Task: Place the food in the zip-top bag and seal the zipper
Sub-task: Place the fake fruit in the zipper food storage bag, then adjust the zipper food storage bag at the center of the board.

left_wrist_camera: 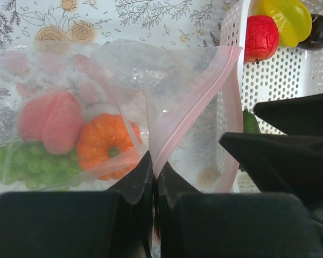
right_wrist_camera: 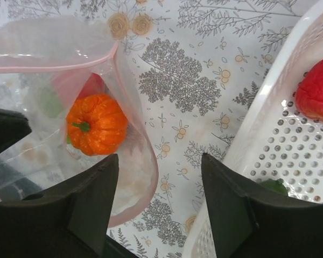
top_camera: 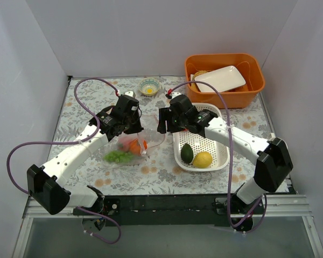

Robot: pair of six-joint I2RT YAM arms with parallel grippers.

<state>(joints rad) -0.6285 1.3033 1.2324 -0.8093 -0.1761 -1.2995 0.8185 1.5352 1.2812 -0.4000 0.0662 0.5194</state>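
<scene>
The zip-top bag (left_wrist_camera: pixel 124 80) was laid on the floral surface (top_camera: pixel 161 177) between the two arms, just beside the white basket (right_wrist_camera: pixel 258 123). Its long axis was set slantwise in the top view, with the closed end turned toward the left arm's side and the mouth pointed at the basket. The zipper (left_wrist_camera: pixel 194 97) was seen as a pink strip lifted off the surface at the mouth, which was held agape. The left claw (left_wrist_camera: pixel 153 166) was pressed together on the mouth edge, with the plastic and the strip pinched between its fingers. The right claw (right_wrist_camera: pixel 159 161) was held wide apart just beside the bag's mouth and nothing was gripped in it; one finger was placed over the bag's lower lip, though contact could not be made out. Inside the bag an orange fruit (right_wrist_camera: pixel 96 123), a pink fruit (left_wrist_camera: pixel 49 121) and the green grapes (left_wrist_camera: pixel 27 166) were gathered. In the basket a red fruit (left_wrist_camera: pixel 261 36), a yellow fruit (left_wrist_camera: pixel 288 16), the avocado (top_camera: pixel 187 153) and a lemon (top_camera: pixel 203 159) were left.
</scene>
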